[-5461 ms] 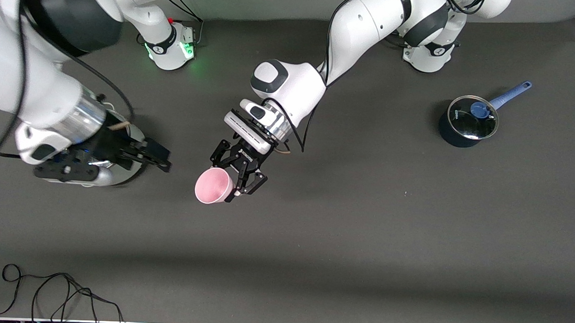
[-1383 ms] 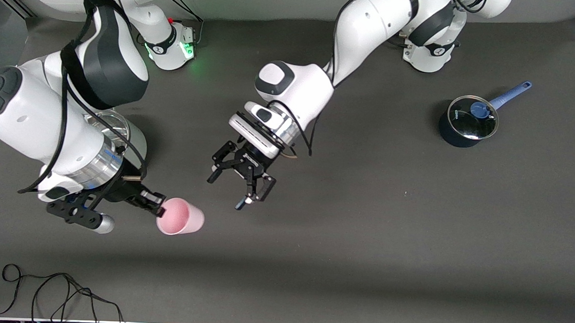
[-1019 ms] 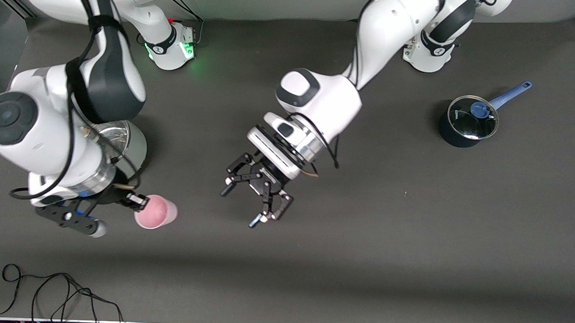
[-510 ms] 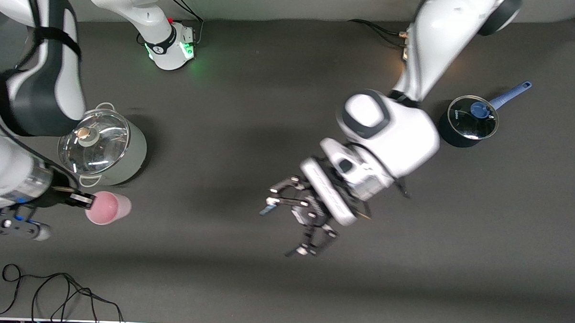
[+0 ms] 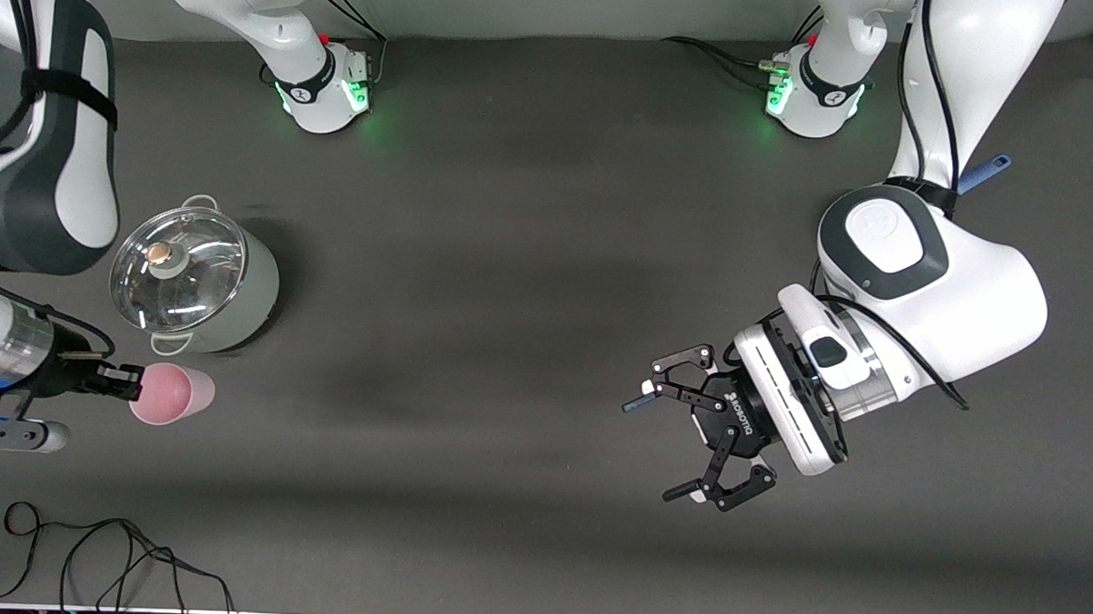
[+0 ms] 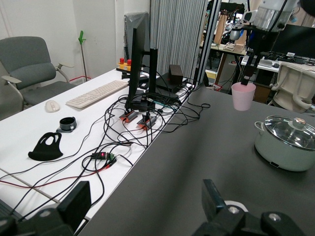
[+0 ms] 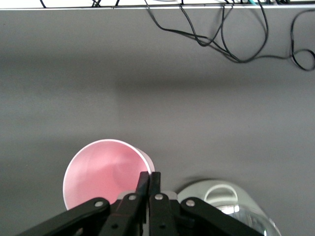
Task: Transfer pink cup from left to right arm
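The smooth, tapered pink cup point(image 5: 170, 394) stood upright, mouth up, its rim pinched by the right gripper point(image 5: 131, 382) over the table's right-arm end, near the glass-lidded pot point(image 5: 193, 276). The left gripper point(image 5: 675, 448) hung spread and empty.

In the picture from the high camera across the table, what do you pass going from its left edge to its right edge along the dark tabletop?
right gripper pinching the rim of the pink cup → lidded grey pot, a little farther from the camera → bare dark table → left gripper, jaws spread with nothing in them → blue pan handle poking out past the left arm.
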Controlling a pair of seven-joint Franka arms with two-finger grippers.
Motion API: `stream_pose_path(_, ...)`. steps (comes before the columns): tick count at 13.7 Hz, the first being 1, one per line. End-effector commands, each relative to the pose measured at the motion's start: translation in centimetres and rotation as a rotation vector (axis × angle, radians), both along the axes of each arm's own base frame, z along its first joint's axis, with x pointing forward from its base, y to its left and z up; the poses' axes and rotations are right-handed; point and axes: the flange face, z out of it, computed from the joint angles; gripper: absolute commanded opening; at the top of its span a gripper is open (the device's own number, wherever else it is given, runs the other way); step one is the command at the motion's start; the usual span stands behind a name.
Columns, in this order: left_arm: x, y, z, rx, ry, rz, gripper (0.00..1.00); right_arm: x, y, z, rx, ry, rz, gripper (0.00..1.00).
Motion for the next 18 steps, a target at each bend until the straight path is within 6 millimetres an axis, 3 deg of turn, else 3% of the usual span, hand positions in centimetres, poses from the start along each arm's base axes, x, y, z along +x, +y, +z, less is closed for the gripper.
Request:
stream_pose_path(1,-0.6,1.0,0.6,0.008,0.031,0.021,1.00,-1.4,-1.8,-2.7,0.025,-0.036,0.037,0.00)
stream_pose_path(4,-0.7,1.3,1.3,-0.003,0.056,0.019,1.00,-1.4,-2.0,-7.2,0.087,-0.068,0.048,0.00)
stream_pose_path(9,-0.3,4.3,2.4,-0.040,0.142,0.028,1.00,-2.5,-2.6,-14.2,0.086,-0.098,0.071,0.00)
stream_pose_path(13,0.0,12.9,4.3,0.006,0.237,0.023,1.00,-1.7,-3.3,-18.3,0.057,-0.100,0.079,0.00)
stream_pose_path(16,-1.5,19.4,4.6,0.185,0.314,-0.042,1.00,-1.2,-3.9,-21.8,0.035,-0.114,0.081,0.00)
stream_pose_path(18,-2.8,23.7,4.5,0.280,0.403,-0.053,1.00,-1.1,-4.7,-22.6,0.030,-0.118,0.079,0.00)
